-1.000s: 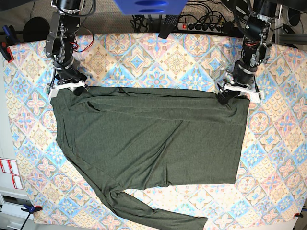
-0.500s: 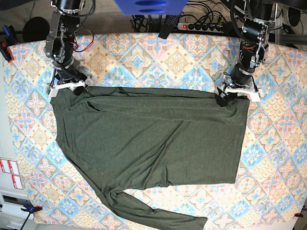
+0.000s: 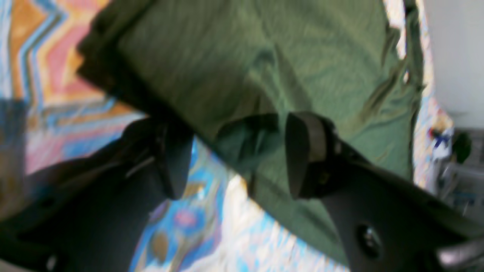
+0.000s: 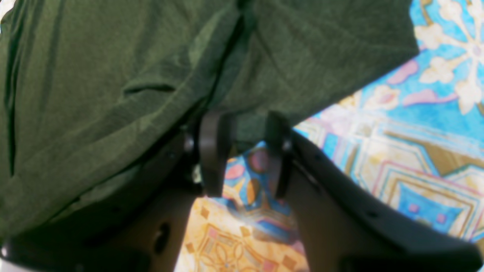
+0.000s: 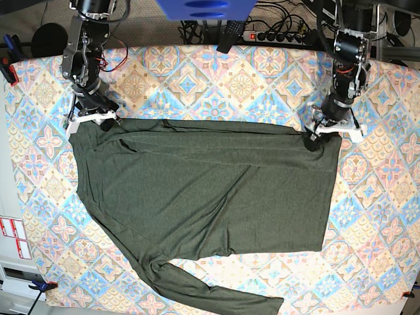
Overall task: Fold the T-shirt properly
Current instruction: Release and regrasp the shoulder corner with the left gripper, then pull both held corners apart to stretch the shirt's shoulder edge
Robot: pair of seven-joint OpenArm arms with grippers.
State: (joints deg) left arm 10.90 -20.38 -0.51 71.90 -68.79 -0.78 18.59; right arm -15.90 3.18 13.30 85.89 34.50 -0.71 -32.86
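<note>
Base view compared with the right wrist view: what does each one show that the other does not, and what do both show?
Only the base view shows the whole dark olive-green knit T-shirt spread flat, its long sleeve trailing toward the near table edge, the left tool at the other corner, and a blue frame part with a black piece at the top edge of the picture.

Only the right wrist view shows the right tool closely: a fold of the shirt's edge sits between its two black fingers.

Both show the shirt and the patterned blue and orange tablecloth.
</note>
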